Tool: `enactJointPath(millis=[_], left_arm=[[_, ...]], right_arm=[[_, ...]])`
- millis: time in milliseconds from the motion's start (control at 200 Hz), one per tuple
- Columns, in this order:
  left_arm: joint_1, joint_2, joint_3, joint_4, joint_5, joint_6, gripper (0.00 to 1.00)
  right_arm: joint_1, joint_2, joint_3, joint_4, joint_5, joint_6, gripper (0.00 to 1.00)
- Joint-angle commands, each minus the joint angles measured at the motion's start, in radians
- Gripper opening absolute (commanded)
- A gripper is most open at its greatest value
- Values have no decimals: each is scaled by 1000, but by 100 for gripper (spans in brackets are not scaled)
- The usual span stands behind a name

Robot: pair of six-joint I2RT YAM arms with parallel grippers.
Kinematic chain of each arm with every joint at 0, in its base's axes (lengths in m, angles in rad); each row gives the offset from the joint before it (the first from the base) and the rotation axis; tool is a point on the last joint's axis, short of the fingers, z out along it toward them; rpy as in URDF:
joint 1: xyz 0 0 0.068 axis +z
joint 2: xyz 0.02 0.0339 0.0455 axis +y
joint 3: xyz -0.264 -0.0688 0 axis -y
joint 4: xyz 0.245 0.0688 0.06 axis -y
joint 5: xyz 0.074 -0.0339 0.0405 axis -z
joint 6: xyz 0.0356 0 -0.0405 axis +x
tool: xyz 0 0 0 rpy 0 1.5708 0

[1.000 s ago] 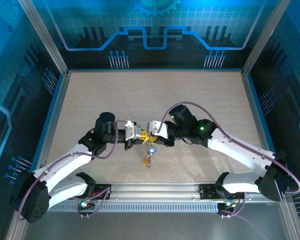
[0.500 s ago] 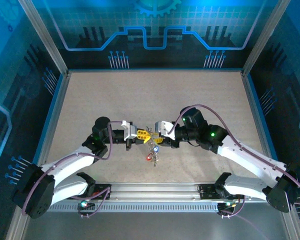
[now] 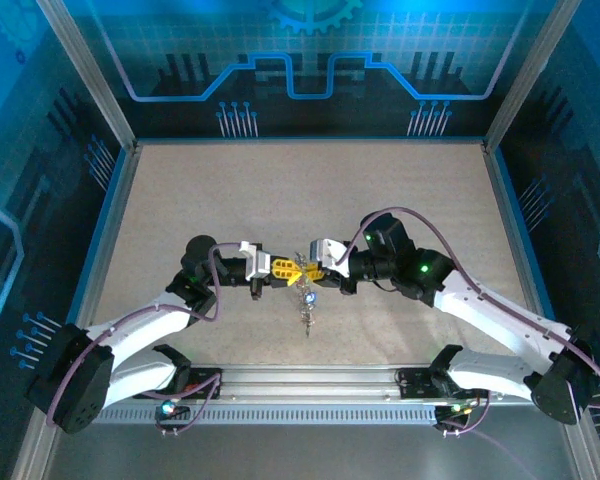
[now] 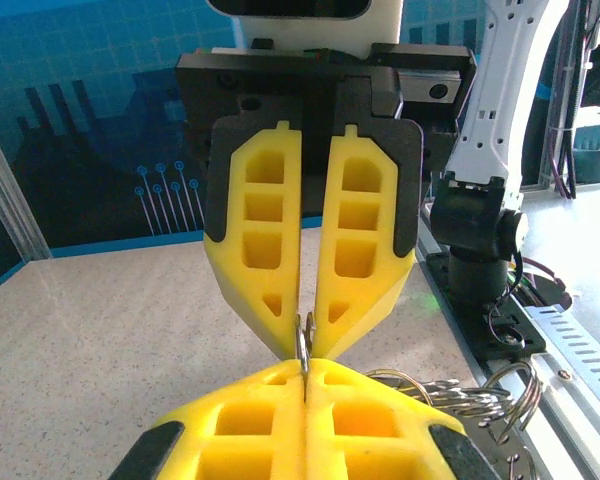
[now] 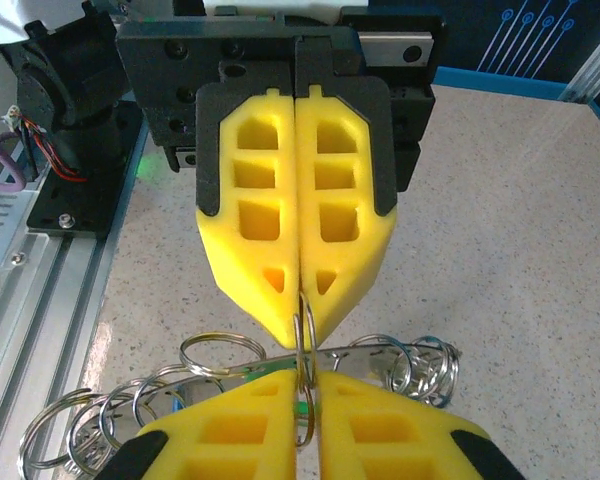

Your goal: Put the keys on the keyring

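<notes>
**Keyring pinched by the left gripper**

Your left end effector (image 4: 305, 378) and right end effector (image 5: 305, 388) meet tip to tip, the left clamped on the thin silvery metal keyring (image 5: 304, 330), the right slightly open around it. Below it, small silvery colour-tagged keys (image 3: 306, 303) dangle over the speckled bench (image 3: 230, 190), nearer its front edge.

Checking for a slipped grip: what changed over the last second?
The left gripper and right gripper, both at the keyring, rose slightly; the right arm swung outward. The hanging keys went along. The left grip stayed shut, the right slightly open.
</notes>
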Motion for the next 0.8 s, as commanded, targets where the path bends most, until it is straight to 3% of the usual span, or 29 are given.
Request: enactJointPath(millis=[0,350,440,480,605,710,795], left_arm=[[2,2,-5,80,38,1,0],[1,-4,-9,85,23,2,0],[1,-7,-7,67,9,9,0],[1,-15,-4,36,-5,23,2],[-5,-62,39,-229,-52,174,23],[-57,-95,125,-602,-150,386,25],[-92,-95,153,-693,-223,424,26]], right_arm=[[-7,18,-3,42,-40,21,14],[-7,53,3,68,-71,32,15],[-9,54,8,57,-72,22,0],[-10,52,16,40,-67,12,0],[-8,43,51,-49,-16,-37,0],[-1,49,101,-157,22,-91,0],[15,62,125,-206,67,-116,0]])
